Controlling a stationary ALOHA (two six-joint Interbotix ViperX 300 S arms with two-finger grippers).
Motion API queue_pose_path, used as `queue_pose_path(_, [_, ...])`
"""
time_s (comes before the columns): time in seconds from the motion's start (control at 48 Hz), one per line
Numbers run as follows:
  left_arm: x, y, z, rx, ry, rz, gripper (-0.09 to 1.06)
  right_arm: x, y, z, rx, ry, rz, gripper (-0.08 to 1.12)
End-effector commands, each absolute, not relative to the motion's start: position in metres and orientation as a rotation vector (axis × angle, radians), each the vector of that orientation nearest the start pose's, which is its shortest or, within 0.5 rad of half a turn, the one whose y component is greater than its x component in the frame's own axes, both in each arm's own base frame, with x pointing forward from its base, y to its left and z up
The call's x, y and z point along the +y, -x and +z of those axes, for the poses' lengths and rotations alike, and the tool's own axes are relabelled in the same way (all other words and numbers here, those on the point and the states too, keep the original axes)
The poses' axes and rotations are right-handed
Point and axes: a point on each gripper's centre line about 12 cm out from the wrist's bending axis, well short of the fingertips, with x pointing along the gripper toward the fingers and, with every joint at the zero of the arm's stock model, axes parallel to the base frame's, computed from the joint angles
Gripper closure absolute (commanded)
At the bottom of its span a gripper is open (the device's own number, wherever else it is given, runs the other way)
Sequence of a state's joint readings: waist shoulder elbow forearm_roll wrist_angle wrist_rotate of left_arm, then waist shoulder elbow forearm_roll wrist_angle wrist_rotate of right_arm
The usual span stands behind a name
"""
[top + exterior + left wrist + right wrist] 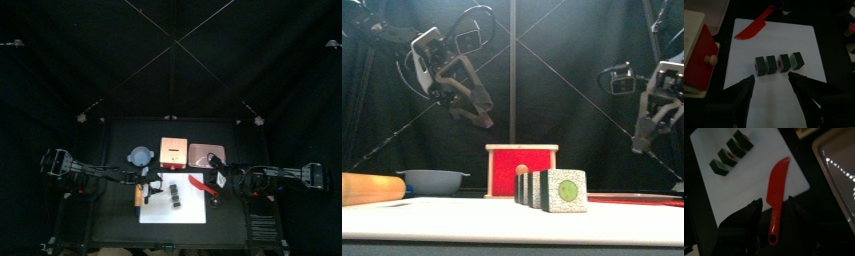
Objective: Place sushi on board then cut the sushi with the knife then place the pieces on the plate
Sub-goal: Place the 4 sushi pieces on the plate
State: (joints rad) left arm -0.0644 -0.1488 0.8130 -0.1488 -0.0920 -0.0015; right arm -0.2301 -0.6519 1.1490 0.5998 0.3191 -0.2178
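The sushi (769,65) is dark green, the knife (754,29) red.

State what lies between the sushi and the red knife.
Nothing loose. Only bare white board separates the sushi from the red knife. The left wrist view shows this, and the right wrist view agrees.

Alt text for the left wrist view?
Four dark green sushi blocks stand in a row on the white cutting board, just beyond the open left hand. A red knife lies at the board's far edge; a wooden box stands beside the board.
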Motion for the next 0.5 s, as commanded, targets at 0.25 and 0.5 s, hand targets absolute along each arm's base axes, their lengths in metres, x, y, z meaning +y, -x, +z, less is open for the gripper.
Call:
queue_pose_path(0.25, [-0.02,-0.338,0.175,0.594,0.146,0.005,0.06,-0.007,-0.283,0.206,0.599,-0.233,-0.07,0.23])
queue_pose_path(0.5, [-0.021,-0.337,0.174,0.595,0.172,0.014,0.06,-0.007,-0.338,0.186,0.721,-0.106,-0.025,0.23])
